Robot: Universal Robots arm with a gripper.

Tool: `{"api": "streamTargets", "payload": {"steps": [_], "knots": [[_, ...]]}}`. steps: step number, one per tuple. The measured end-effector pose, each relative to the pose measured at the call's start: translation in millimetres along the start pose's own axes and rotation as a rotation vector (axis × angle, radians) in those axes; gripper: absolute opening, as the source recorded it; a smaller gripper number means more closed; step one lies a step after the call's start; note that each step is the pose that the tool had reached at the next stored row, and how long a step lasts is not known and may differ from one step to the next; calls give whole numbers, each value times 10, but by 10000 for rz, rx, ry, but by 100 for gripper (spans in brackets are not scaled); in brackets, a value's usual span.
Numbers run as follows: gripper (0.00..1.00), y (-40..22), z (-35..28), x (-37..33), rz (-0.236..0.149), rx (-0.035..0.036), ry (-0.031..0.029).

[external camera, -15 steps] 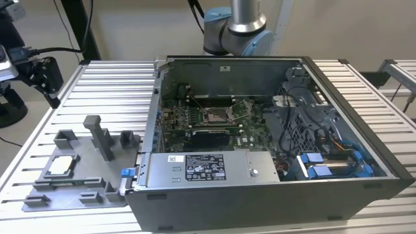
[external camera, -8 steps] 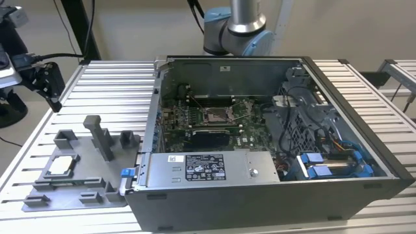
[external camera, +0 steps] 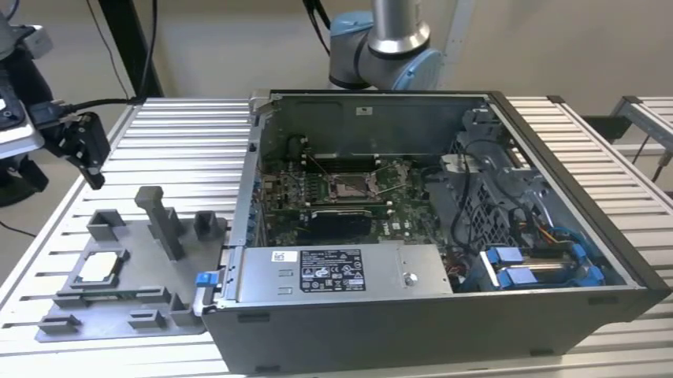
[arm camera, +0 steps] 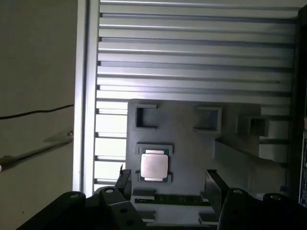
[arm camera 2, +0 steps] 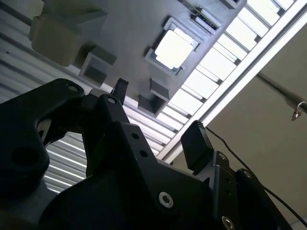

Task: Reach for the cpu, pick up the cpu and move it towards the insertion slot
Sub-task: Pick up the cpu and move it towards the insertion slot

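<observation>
**Entry: cpu pick station, arm w/ gripper**

**Gripper** point(arm camera: 168, 182): fingers spread wide, nothing between them, hanging above the fixture plate point(arm camera: 192, 143).

**Task item:** cpu point(arm camera: 154, 166) lies flat in its recessed nest on the plate, ahead of the fingertips and apart from them. It sits a little off their midline, toward one finger.

**Goal:** insertion slot point(external camera: 352, 187) is well apart from the gripper, inside the pc case point(external camera: 421, 315) behind its side wall.

**Risks (est.):**
- Off-centre approach: one finger meets the chip first and shoves or tilts it in the nest.
- The chip is thin w/ a raised nest rim around it, so the pads may land on the rim, not the edge, giving a weak grip and a slip.
- The tall post point(external camera: 158, 220) stands near the nest, and the knuckles could clip it on descent.
- Low carry: the chip or a finger could strike the case wall.

**Qty:**
- cpu x1
- slot x1
- gripper x1 (2 fingers)
- plate x1
- tall post x1
- case x1
- slatted table point(external camera: 179, 134) x1
- small raised blocks: several, exact no. unclear
</observation>
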State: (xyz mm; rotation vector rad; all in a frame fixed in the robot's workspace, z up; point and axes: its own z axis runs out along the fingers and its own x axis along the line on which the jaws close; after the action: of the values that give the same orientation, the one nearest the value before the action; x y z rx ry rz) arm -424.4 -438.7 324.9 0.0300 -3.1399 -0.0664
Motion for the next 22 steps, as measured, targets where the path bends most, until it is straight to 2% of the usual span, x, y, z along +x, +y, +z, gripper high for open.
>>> {"api": "streamTargets", "payload": {"steps": [3, 14, 22], "knots": [[100, -1, 32, 0, 0, 0, 0], [100, -2, 51, 0, -1, -3, -5], [100, -6, 149, 1, -1, -1, -2]]}}
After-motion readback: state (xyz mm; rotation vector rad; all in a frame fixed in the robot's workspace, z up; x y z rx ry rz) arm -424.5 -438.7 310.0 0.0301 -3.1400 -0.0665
